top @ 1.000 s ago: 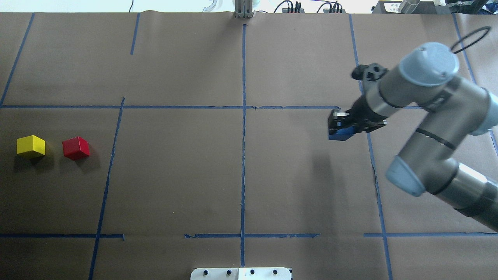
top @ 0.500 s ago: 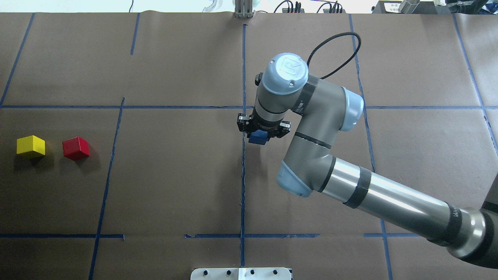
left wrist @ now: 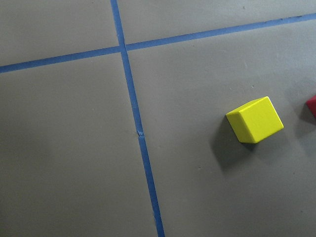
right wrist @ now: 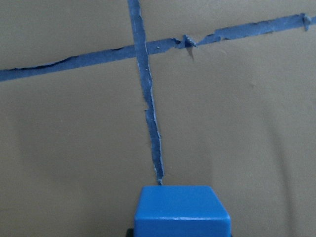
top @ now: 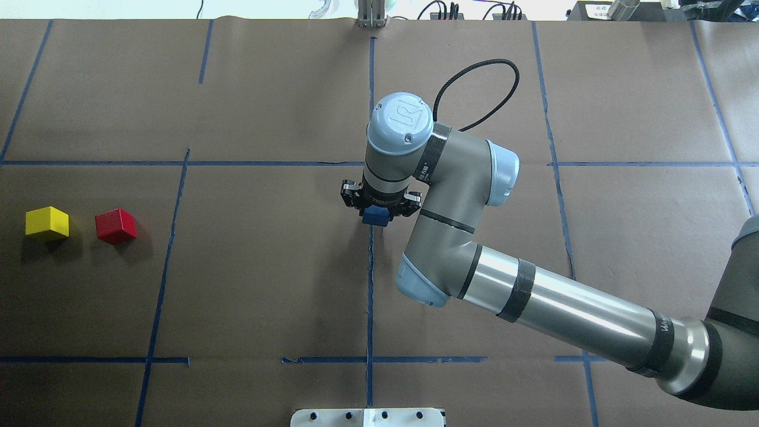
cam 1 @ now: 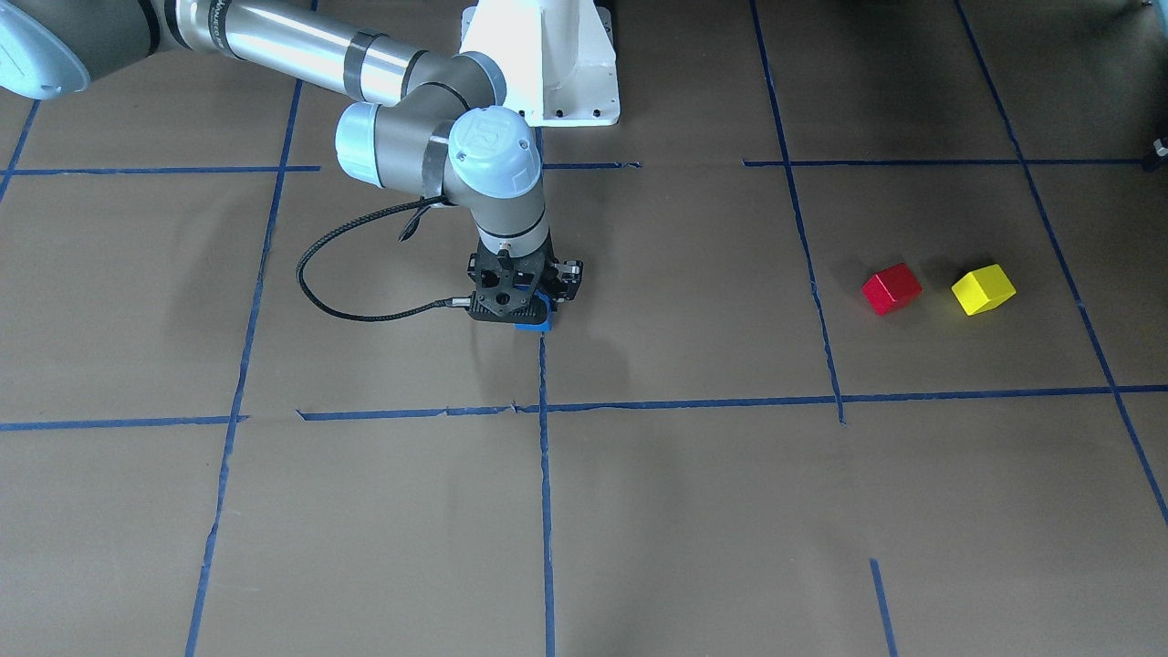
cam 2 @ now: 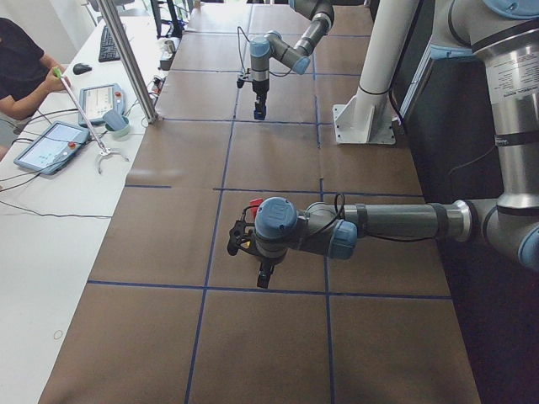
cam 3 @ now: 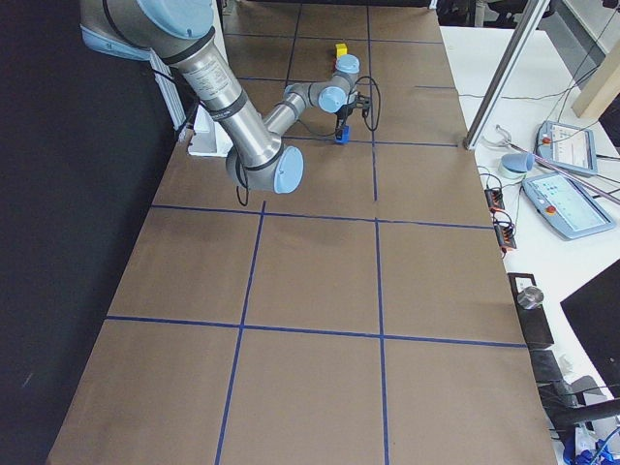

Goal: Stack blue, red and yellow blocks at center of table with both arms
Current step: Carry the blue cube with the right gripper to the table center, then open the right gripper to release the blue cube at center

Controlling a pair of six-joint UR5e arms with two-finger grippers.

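My right gripper is shut on the blue block and holds it low over the blue tape centre line. The block also shows in the front view and in the right wrist view. I cannot tell whether it touches the table. The red block and the yellow block sit side by side on the far left of the table. The left wrist view looks down on the yellow block. My left gripper shows only in the exterior left view, and it is open.
The right arm's black cable loops behind its wrist. The white robot base stands at the table's near edge. A side table with tablets and a metal post lies beyond the far edge.
My right arm has swung from the table's right side to the centre line with the blue block in its grip. The red and yellow blocks have not moved.
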